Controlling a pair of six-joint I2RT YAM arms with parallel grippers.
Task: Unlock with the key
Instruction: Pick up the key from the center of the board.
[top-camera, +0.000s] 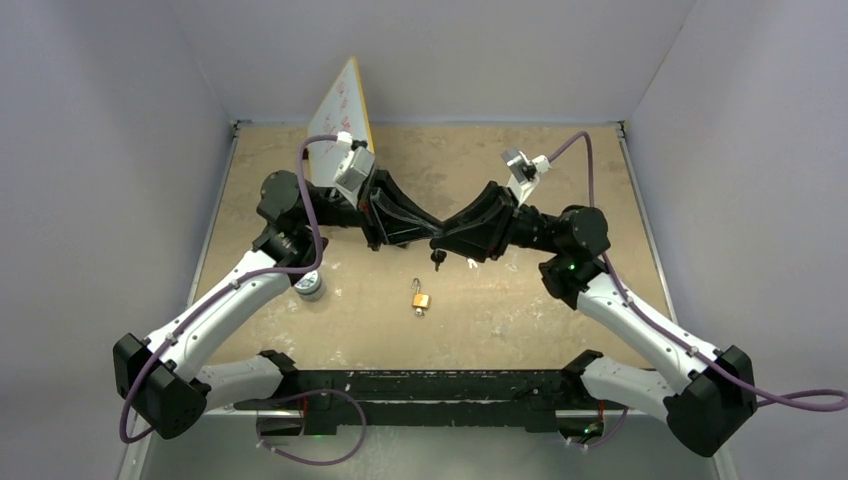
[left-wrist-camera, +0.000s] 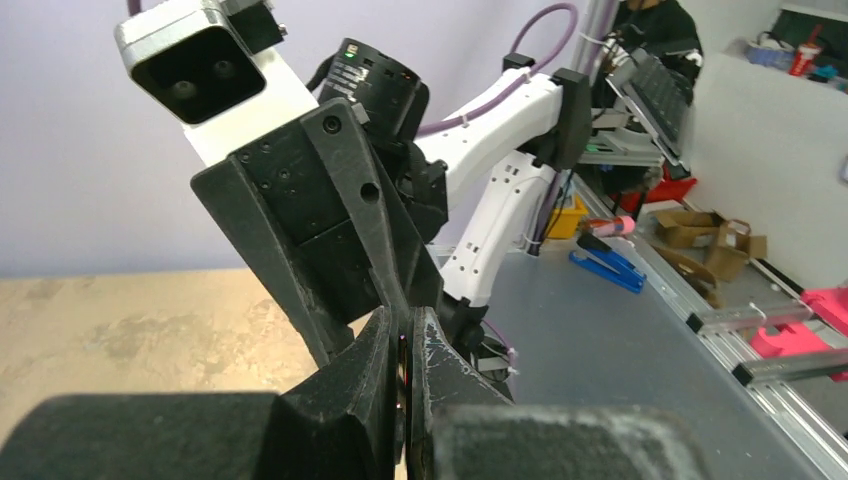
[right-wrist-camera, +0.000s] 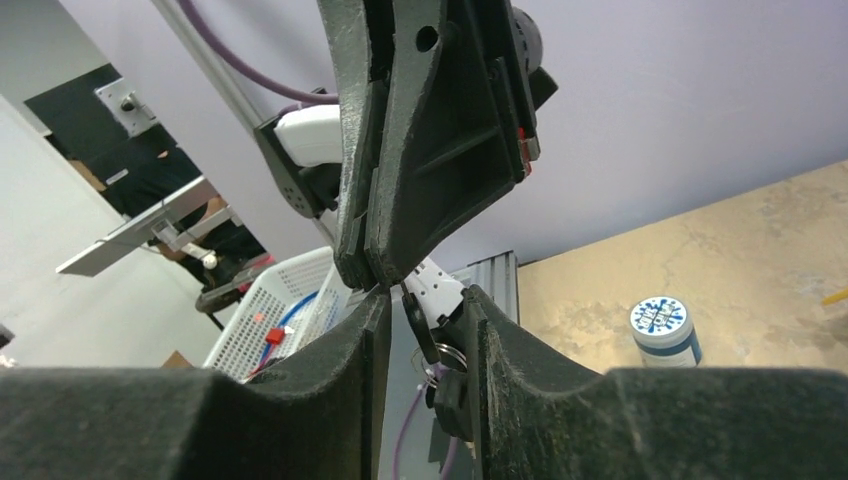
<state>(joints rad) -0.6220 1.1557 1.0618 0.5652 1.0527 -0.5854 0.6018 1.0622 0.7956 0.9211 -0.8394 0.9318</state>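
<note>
A brass padlock lies on the tan table, near the front middle. Above it my two grippers meet tip to tip. The left gripper is shut on the key, whose black head and ring hang below the fingertips. In the right wrist view the black key head sits between the fingers of my right gripper, with a gap on each side. A second black head on the ring hangs close to the right finger. The right jaws stand partly apart, gripping nothing.
A small jar with a blue and white lid stands left of the padlock. A white board with a yellow edge leans at the back left. Grey walls close in the table on three sides.
</note>
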